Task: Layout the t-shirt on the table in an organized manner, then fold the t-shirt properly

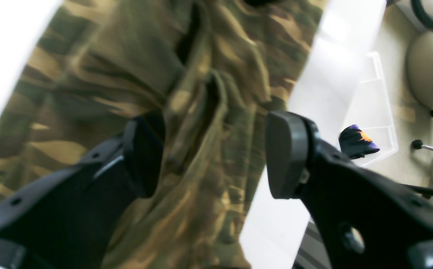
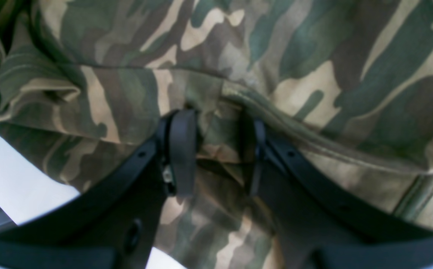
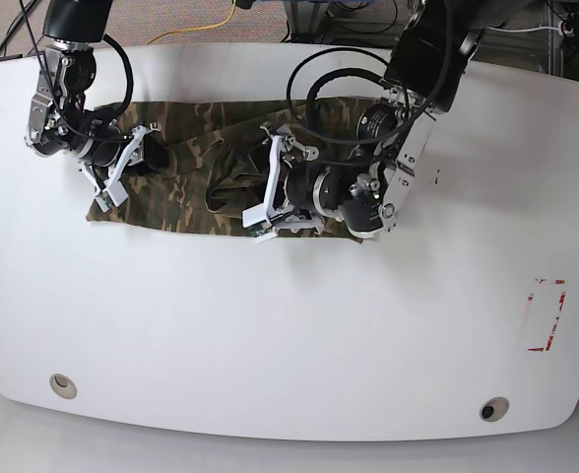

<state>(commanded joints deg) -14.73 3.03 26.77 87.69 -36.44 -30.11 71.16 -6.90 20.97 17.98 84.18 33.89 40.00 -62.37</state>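
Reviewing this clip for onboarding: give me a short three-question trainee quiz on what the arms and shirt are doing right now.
1. True or false: the left gripper is clamped on the t-shirt.
2. What does the right gripper pinch? A) a shirt fold B) a cable C) nothing
3. On the table, is the shirt spread flat or bunched?

Key: 1 false, its jaws stand apart; 2 A; 3 bunched.

One t-shirt (image 3: 196, 182), one table (image 3: 289, 335) — two tools.
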